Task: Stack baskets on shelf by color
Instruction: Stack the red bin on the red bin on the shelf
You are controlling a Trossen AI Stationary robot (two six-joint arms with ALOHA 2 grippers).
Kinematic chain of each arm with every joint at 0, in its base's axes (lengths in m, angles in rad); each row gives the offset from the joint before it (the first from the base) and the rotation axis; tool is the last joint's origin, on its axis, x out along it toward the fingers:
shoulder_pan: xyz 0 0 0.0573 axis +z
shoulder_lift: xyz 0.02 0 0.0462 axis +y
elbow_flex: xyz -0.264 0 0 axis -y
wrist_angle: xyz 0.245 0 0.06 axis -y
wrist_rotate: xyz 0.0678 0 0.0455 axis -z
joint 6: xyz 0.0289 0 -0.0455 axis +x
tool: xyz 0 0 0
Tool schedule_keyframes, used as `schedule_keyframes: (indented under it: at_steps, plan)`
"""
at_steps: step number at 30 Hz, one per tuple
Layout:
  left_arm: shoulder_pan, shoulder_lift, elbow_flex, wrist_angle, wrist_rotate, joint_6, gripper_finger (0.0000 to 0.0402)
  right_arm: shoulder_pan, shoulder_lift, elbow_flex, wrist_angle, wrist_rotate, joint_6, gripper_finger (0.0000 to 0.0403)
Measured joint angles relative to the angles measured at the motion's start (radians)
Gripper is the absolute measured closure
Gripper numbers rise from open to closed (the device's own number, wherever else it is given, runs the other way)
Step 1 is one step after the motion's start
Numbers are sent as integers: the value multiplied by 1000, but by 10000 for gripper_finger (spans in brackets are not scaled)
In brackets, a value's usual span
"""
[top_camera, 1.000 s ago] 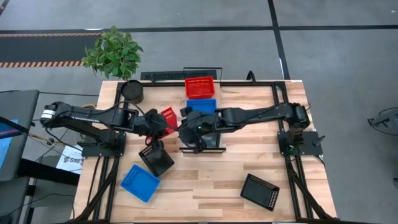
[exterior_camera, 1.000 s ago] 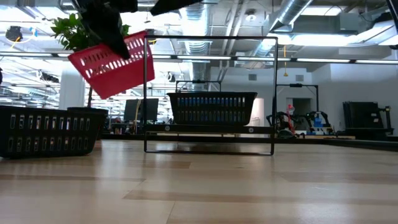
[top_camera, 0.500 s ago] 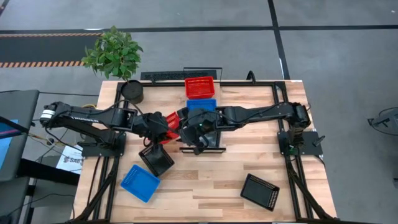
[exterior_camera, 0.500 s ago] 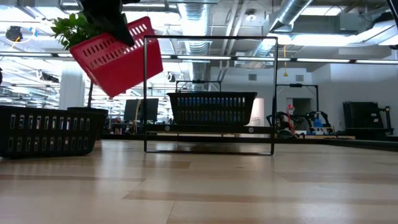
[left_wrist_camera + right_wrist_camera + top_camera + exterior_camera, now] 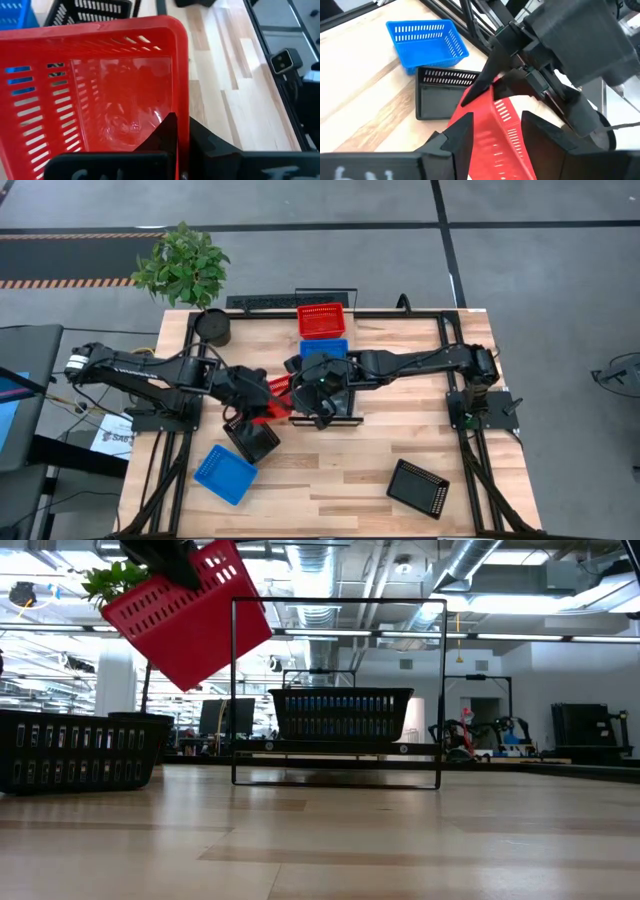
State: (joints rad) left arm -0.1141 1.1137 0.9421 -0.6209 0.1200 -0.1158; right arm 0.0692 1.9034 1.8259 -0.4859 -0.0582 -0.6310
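Wood planks make up the table point(image 5: 380, 450), whose near half lies mostly bare. At its far middle stands the shelf point(image 5: 345, 418), black-framed, with a red basket point(image 5: 321, 319) at the far end, a blue basket point(image 5: 324, 347) next to it, and in the low view a black basket point(image 5: 341, 714) resting on the plank.

A lone black basket point(image 5: 418, 488) sits near the right front corner, well apart from the rest. A blue one point(image 5: 225, 474) and another black one point(image 5: 252, 436) lie close together at left front.

Between both arms hangs the tilted red basket point(image 5: 187, 612), perforated along its sides and lifted clear of the table beside the shelf's frame. The left claw point(image 5: 172, 145) is clamped on its rim. The right claw point(image 5: 492, 132) stands open with its fingers short of the basket.
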Motion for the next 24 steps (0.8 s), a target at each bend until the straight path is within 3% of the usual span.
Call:
schedule_keyframes:
  at_steps: [10,24]
  plan:
    - [-4,0,0,0,58,118,401,-14,0,0,-10,-159,-24,223]
    - [-4,0,0,0,128,259,401,-59,0,-1,-48,-256,30,223]
